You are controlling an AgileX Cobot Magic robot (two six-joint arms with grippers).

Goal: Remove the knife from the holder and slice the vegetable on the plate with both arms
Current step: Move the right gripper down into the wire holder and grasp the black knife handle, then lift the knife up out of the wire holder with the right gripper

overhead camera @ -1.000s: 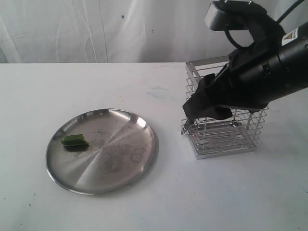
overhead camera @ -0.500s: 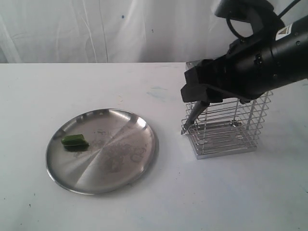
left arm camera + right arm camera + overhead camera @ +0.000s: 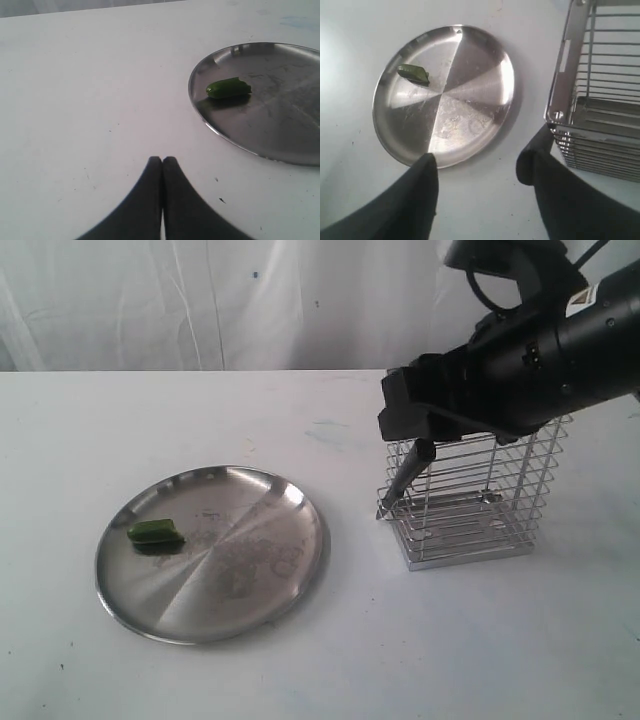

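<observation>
Your right gripper (image 3: 480, 157) has shifted a little sideways at the holder's (image 3: 520, 502) top edge, jaws spread wide and empty. Nothing else has shifted. The knife (image 3: 400, 485) leans at the holder's corner nearest the plate (image 3: 270, 570), tip poking out low. The vegetable (image 3: 156, 532) lies on the plate's left side. Your left gripper (image 3: 161, 161) hovers over the table (image 3: 75, 100) beside the plate, jaws pressed together on nothing.

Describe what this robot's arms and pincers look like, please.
The right arm is a thick, matte black tube with a small white warning sticker and a black cable looping near its top. Both the left gripper and right gripper have smooth black fingers tapering to rounded tips.
</observation>
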